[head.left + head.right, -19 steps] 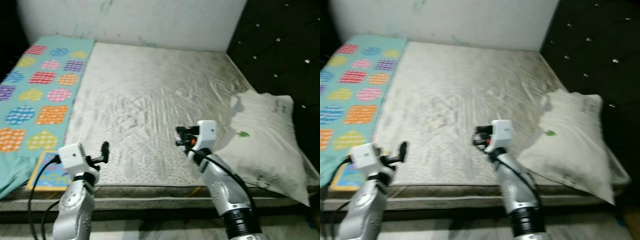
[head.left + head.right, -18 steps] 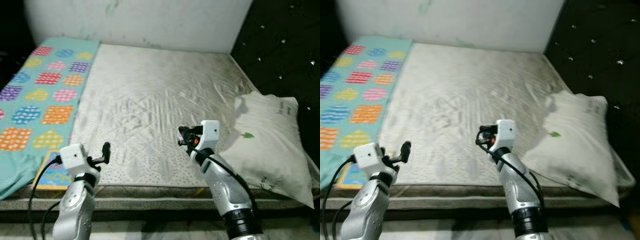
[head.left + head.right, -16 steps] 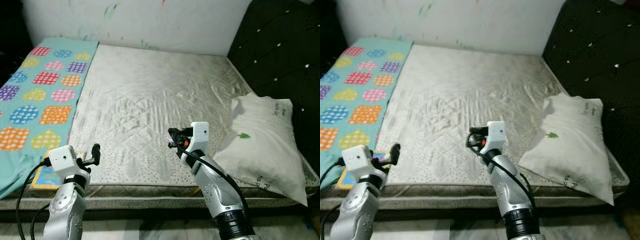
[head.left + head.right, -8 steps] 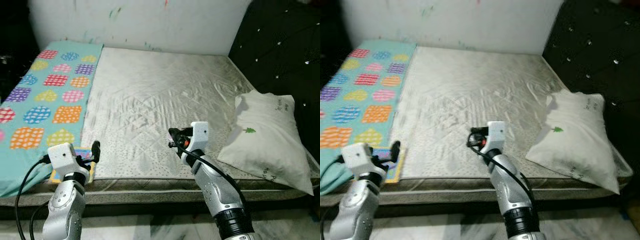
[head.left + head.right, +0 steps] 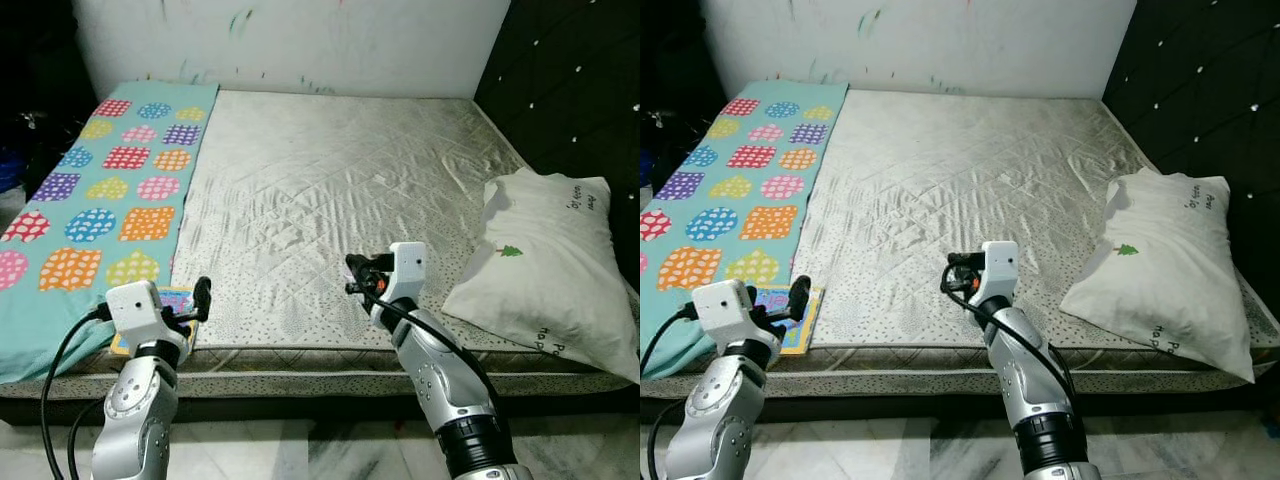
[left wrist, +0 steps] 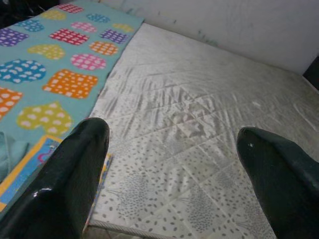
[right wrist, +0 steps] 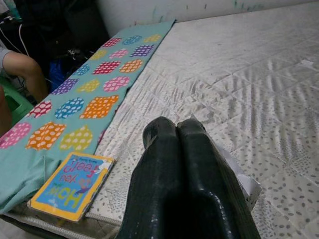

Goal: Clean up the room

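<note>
The bed (image 5: 340, 180) takes up most of the room in front of the robot, its pale quilted mattress bare and rumpled, pushed against a white wall with a dark tufted headboard (image 5: 580, 90) along the robot's right. A teal blanket (image 5: 100, 190) patterned with bright dotted shapes runs down the left side of the mattress and spills over its near edge. A white pillow (image 5: 545, 270) with a small green tree print lies slanted at the near right corner, against the headboard. A thin children's book (image 5: 790, 305) with a blue and yellow cover lies flat at the near left edge of the mattress, partly on the blanket's border.

The right claw (image 7: 184, 174) hovers over the front-middle of the mattress, fingers pressed together and clenched on a small bit of white showing beyond them. The left claw (image 6: 169, 169) is held low near the book, fingers spread wide apart, released, not touching it.
</note>
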Motion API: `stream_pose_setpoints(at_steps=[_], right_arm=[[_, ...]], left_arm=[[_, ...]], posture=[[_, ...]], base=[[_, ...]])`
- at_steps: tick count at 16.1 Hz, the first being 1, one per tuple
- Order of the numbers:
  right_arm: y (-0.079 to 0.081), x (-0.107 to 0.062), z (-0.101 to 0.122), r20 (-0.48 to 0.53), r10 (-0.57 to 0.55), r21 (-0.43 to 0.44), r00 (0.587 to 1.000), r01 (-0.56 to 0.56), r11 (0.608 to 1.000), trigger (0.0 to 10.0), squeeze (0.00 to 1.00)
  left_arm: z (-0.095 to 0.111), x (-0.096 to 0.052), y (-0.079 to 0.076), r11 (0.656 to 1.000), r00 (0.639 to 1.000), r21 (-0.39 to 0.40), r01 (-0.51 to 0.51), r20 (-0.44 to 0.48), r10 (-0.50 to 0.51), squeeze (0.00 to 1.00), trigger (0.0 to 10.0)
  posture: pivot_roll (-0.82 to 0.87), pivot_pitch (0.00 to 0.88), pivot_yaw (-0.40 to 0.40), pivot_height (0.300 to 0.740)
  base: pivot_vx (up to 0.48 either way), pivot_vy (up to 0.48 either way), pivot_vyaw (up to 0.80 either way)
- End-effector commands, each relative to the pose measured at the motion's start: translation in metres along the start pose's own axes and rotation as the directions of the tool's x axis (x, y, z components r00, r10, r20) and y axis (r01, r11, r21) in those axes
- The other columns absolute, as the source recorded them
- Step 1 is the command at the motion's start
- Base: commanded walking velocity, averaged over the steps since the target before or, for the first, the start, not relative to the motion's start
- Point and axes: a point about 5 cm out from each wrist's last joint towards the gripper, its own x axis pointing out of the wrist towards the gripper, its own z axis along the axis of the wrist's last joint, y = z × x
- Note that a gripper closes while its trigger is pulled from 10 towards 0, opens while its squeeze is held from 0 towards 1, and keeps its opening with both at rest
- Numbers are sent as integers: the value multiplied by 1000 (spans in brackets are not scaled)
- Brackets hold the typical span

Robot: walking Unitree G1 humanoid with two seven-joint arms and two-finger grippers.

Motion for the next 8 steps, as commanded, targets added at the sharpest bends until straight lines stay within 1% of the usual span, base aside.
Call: stream_pose_setpoints(at_steps=[1, 8], right_arm=[[-3, 0, 2, 6, -15, -11, 1000, 15, 1000, 10000, 0], [-2, 0, 2, 11, -11, -9, 1000, 11, 1000, 10000, 0]], left_arm=[[3, 1, -1, 1000, 1000, 10, 10, 13, -10, 0, 10000], [-1, 0, -1, 1000, 1000, 2, 4, -1, -4, 0, 10000]], posture=[[-72, 35, -48, 740], [-72, 35, -48, 740]], base=[[341, 0, 0], [343, 0, 0]])
